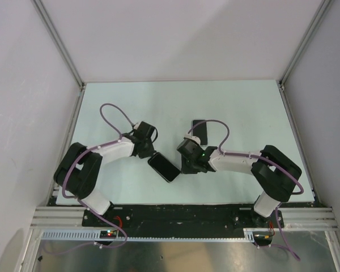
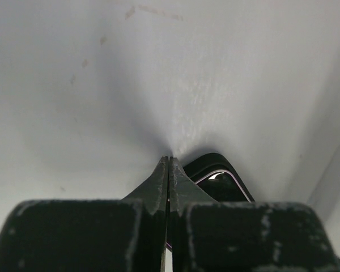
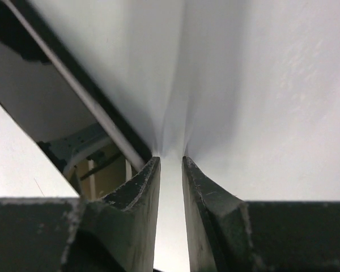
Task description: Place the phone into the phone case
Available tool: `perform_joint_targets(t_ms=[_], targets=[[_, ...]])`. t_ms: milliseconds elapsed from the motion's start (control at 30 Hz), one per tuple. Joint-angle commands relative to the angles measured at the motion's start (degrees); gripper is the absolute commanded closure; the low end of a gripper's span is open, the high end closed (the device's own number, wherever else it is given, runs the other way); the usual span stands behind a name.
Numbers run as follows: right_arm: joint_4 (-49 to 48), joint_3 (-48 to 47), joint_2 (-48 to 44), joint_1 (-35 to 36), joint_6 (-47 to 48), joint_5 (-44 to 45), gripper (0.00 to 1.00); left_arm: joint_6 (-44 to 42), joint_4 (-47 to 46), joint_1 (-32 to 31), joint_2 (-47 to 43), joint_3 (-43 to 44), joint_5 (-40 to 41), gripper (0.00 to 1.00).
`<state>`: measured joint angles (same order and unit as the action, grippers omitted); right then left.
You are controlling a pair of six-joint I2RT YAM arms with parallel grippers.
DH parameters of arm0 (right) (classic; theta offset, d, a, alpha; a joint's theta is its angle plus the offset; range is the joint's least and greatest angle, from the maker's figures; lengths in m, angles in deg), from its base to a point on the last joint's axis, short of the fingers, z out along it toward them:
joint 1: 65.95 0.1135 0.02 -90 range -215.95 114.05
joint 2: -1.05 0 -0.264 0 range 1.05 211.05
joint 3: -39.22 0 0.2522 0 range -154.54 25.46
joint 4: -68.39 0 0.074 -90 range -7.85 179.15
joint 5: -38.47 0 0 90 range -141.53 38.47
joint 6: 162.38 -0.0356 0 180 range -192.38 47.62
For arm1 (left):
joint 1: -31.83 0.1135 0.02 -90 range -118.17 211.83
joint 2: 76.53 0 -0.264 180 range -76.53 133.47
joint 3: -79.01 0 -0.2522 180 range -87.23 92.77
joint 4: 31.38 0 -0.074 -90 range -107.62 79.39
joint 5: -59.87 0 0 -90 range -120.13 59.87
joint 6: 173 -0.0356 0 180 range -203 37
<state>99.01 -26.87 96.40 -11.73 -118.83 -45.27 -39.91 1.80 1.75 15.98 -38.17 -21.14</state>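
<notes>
Phone (image 1: 164, 167) between left tool (image 1: 149, 151), right tool (image 1: 185, 165)

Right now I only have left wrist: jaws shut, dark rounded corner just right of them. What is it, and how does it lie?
Observer: Looks like the phone, flat on the table, lying diagonally between the two arms.
Operator: Right side doing what?
Observer: The right jaws stand slightly apart, nothing between them, tips just right of the phone.
Operator: Case?
Observer: A second dark slab lies farther back, beyond the right arm. Probably the case, can't confirm.
</notes>
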Motion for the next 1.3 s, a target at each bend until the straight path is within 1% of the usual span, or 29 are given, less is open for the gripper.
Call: perform_joint_targets(t_ms=[0, 167, 300, 433, 533, 667, 733, 800, 900, 967, 1067, 1267], targets=[[-5.16, -0.39, -2.47, -2.87, 0.95, 1.39, 0.73, 8.37, 3.58, -5.67, -3.59, -4.69, -6.35, 1.0], [-4.66, -0.99, -2.86, -3.9, 1.99, 1.06, 0.73, 12.8, 3.45, -8.11, -6.4, -5.8, -5.66, 1.0], [-1.81, -1.12, -4.11, -5.33, 2.14, 2.76, 0.72, 13.1, 3.64, -8.01, -8.28, -5.94, -3.98, 1.0], [1.08, 0.85, -8.78, -7.85, 2.2, 3.89, 0.72, 11.82, 3.68, -7.52, -8.12, -5.7, -3.93, 1.0], [2.45, 4.77, -14.55, -7.85, 0.71, 3.59, 0.71, 10.45, 3.8, -7.43, -8.05, -5.6, -3.89, 1.0], [2.98, 10.1, -20.98, -4.24, -3.03, 1.43, 0.69, 8.06, 3.95, -7.31, -8.02, -5.46, -4.42, 1.0], [3.41, 11.74, -22.77, -1.1, -5.25, 1.13, 0.66, 6.77, 4.05, -7.28, -8.09, -5.35, -4.8, 1.0], [3.37, 13.62, -24.6, 1.1, -7.78, 0.9, 0.6, 5.72, 4.33, -7.2, -8.41, -5.3, -4.96, 1.0], [2.21, 16.92, -27.84, 2.86, -11.66, 1.13, 0.54, 4.52, 4.8, -7.14, -8.89, -5.33, -5.01, 1.0], [1.55, 18.7, -29.1, 3.91, -14.24, 2.09, 0.52, 4.01, 4.96, -7.1, -9.12, -5.34, -5.05, 1.0], [-1.51, 20.35, -28.67, 5.53, -17.43, 2.59, 0.55, 3.39, 5.08, -7.03, -8.88, -5.11, -5.27, 1.0], [-7.86, 20.73, -23.7, 7.32, -20.25, 2.75, 0.59, 2.61, 5.18, -6.84, -8.66, -4.94, -5.46, 1.0]])
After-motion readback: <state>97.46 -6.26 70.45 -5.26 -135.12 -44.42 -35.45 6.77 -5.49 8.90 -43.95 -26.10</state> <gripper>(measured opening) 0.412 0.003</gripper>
